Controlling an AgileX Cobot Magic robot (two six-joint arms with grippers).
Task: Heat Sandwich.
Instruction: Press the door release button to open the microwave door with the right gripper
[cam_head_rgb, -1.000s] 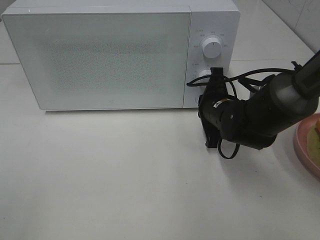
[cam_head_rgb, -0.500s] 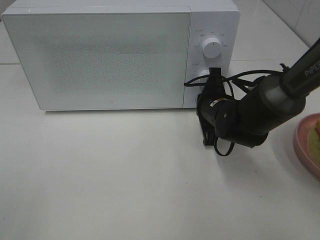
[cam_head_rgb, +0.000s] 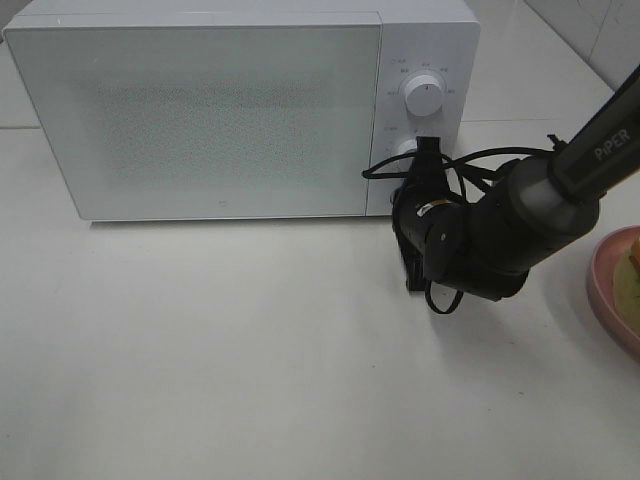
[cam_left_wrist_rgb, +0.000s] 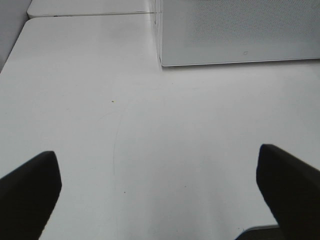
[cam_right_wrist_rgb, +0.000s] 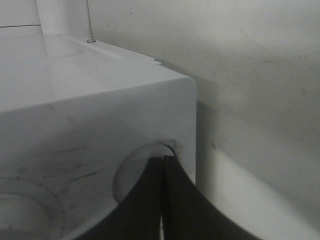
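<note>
Sandwich (cam_head_rgb: 634, 268) unmoved; closed right gripper (cam_head_rgb: 428, 150) edged left at knob (cam_head_rgb: 403, 149).

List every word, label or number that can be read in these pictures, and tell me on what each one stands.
"PiPER": on the right arm, seen in the exterior high view.
Markings around the upper dial of the microwave: too small to read.
Small mark low on the door: too small to read.
Nothing else is legible.
</note>
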